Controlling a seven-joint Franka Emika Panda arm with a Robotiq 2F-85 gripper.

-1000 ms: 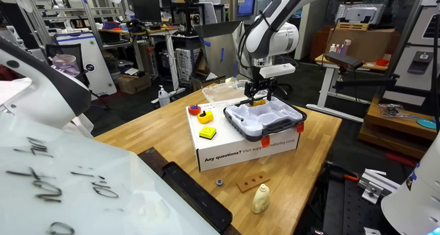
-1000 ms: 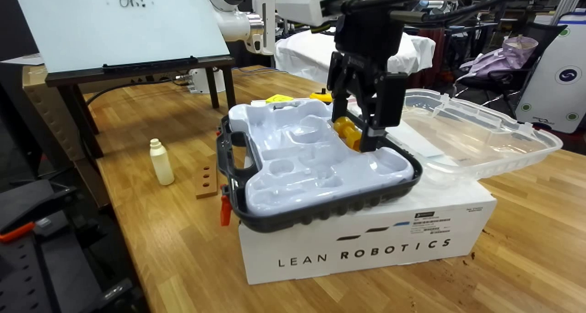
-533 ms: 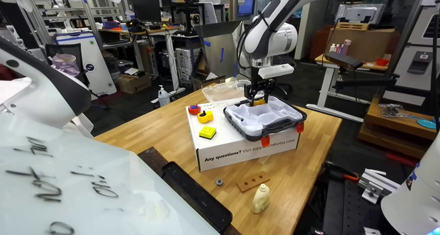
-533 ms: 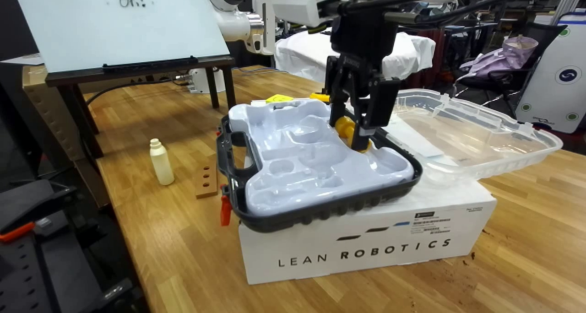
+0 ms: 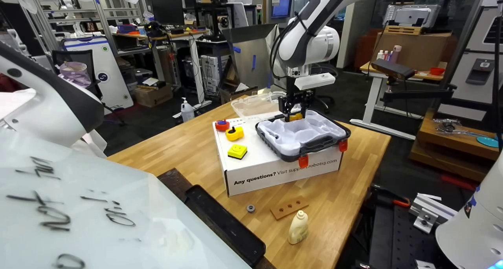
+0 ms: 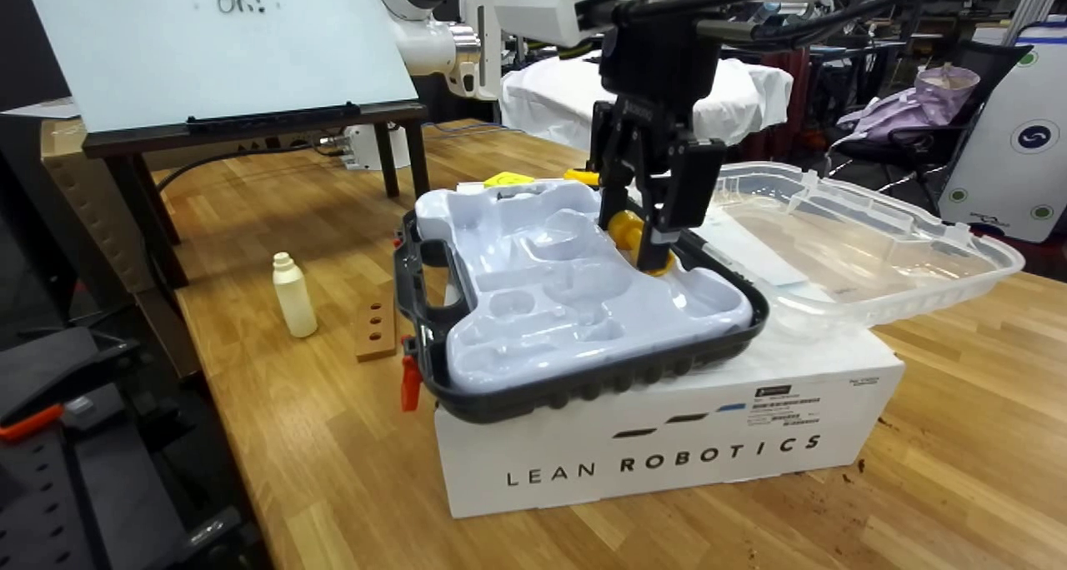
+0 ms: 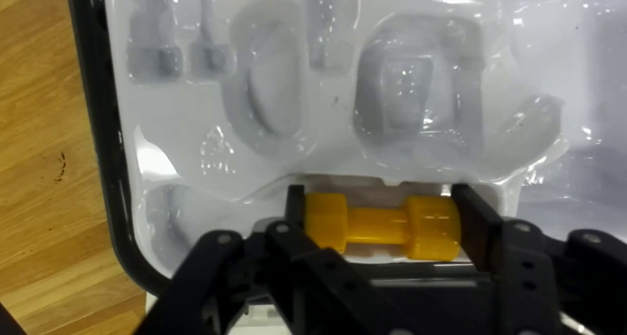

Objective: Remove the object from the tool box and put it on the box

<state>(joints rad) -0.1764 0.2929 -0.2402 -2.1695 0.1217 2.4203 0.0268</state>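
Note:
The object (image 7: 377, 226), an orange-yellow dumbbell-shaped piece, lies in a recess along one edge of the tool box (image 6: 533, 349). My gripper (image 7: 382, 212) reaches down into that recess, shut lengthwise on the object, with one dark finger against each end. In an exterior view the near finger hides part of the object (image 6: 627, 227). The tool box has a white moulded insert and a dark rim, and it rests on top of the box (image 6: 667, 470), a large white carton with printed sides.
A clear lid (image 6: 867, 245) lies folded out beside the tool box. On the carton sit a red item (image 5: 222, 125), a yellow item (image 5: 234, 133) and a yellow block (image 5: 237, 151). A bottle (image 5: 298, 227) and a drilled wooden strip (image 5: 289, 209) stand on the table near a whiteboard (image 5: 78, 206).
Over the last second the fingers have drawn together onto the object's two ends. The gripper has shifted slightly in the exterior views; the tool box looks unmoved.

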